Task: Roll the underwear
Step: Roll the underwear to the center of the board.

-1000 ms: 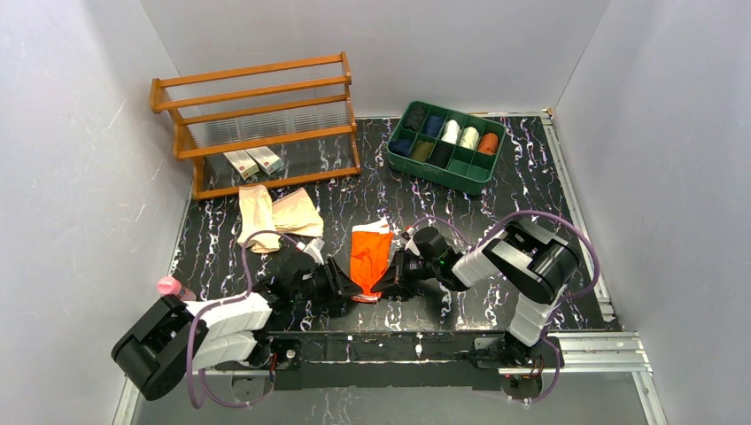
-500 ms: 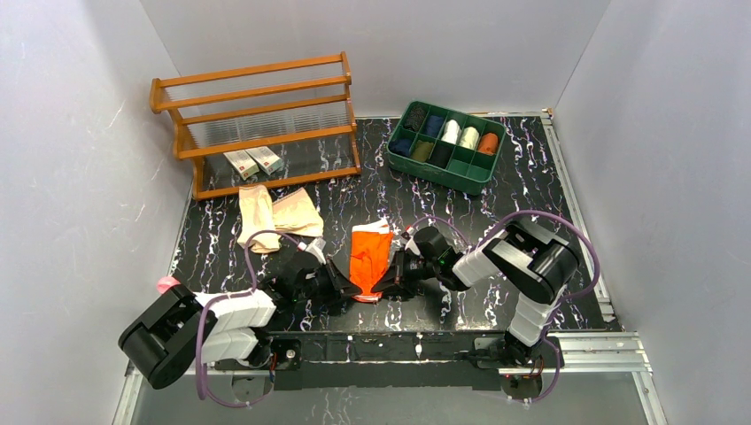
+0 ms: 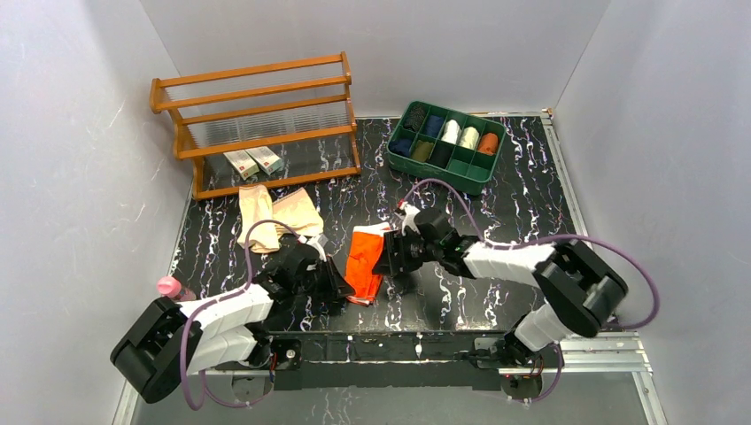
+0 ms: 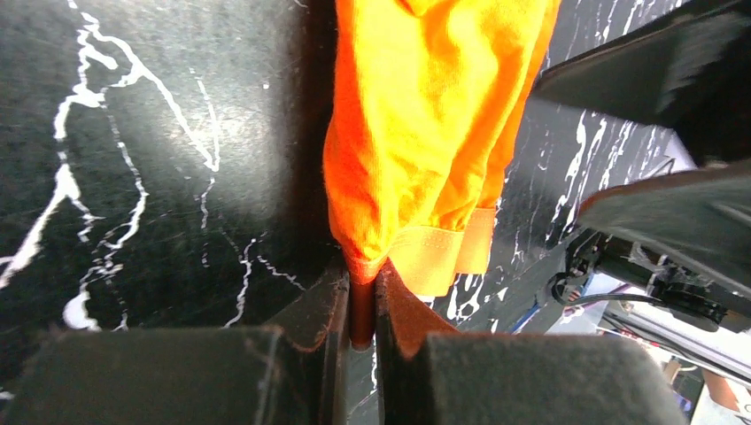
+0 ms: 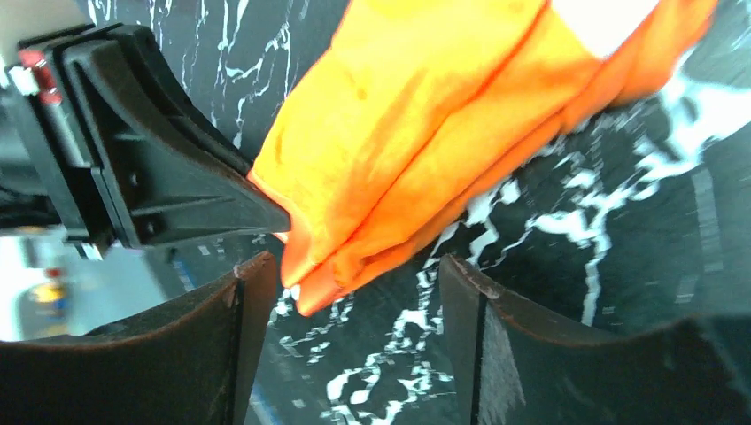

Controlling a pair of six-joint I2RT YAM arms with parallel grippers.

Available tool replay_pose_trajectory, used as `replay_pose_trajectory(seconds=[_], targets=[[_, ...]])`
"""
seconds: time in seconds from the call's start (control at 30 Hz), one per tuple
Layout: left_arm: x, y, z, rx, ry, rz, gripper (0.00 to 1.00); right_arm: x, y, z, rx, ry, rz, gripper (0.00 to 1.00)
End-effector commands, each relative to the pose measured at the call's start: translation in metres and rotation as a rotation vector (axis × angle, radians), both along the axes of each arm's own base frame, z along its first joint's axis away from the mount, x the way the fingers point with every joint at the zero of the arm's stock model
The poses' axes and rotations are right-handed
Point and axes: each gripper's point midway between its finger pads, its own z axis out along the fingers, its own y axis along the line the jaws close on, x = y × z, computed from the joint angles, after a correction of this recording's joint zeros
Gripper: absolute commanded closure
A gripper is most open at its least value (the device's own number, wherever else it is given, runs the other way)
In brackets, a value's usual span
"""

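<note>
- Left gripper [image 4: 361, 305]: the jaws are pressed together on the hem of the orange underwear [image 4: 425, 133] and pinch a fold of cloth at their tips.
- Right gripper [image 5: 354, 288]: the jaws stand spread wide. The near end of the garment lies between the fingers; you cannot confirm contact with either one.
- Orange underwear, appearance: bright orange cloth, folded lengthwise into several soft layers, with a stitched hem band at the pinched end and white trim at the far end.
- Orange underwear, location: it lies on the black marbled table [image 3: 496, 212], directly between the two grippers, near the front edge.
- Tan underwear [image 3: 274, 217]: pale, loosely crumpled, lying well apart to the rear left, just in front of the wooden rack [image 3: 257, 124].
- Green tray [image 3: 434, 173]: at the rear right, with rolls in its compartments.
</note>
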Motion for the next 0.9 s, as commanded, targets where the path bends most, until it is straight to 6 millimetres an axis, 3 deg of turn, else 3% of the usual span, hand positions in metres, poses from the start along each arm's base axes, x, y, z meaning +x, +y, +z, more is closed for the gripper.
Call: replay_pose_trajectory(seconds=[0.0,0.1,0.17,0.3,0.47,0.87], targets=[[-0.020,0.029,-0.021,0.141,0.083,-0.051,1.00,0.025,-0.015,0.036,-0.028,-0.554,0.159,0.22],[-0.020,0.032,-0.018,0.143,0.100,-0.058,1.00,0.023,-0.013,0.080,0.056,-1.010,0.234,0.08],[-0.019,0.033,-0.017,0.135,0.113,-0.062,1.00,0.011,-0.014,0.088,0.068,-1.219,0.361,0.03],[-0.019,0.028,-0.016,0.082,0.156,-0.075,1.00,-0.009,-0.004,0.065,-0.027,-1.392,0.674,0.12],[-0.018,0.023,-0.011,0.053,0.186,-0.095,1.00,-0.037,0.012,0.048,-0.117,-1.630,0.921,0.24],[-0.017,0.024,-0.015,0.046,0.248,-0.073,1.00,-0.050,0.028,0.007,-0.227,-1.746,1.082,0.33]])
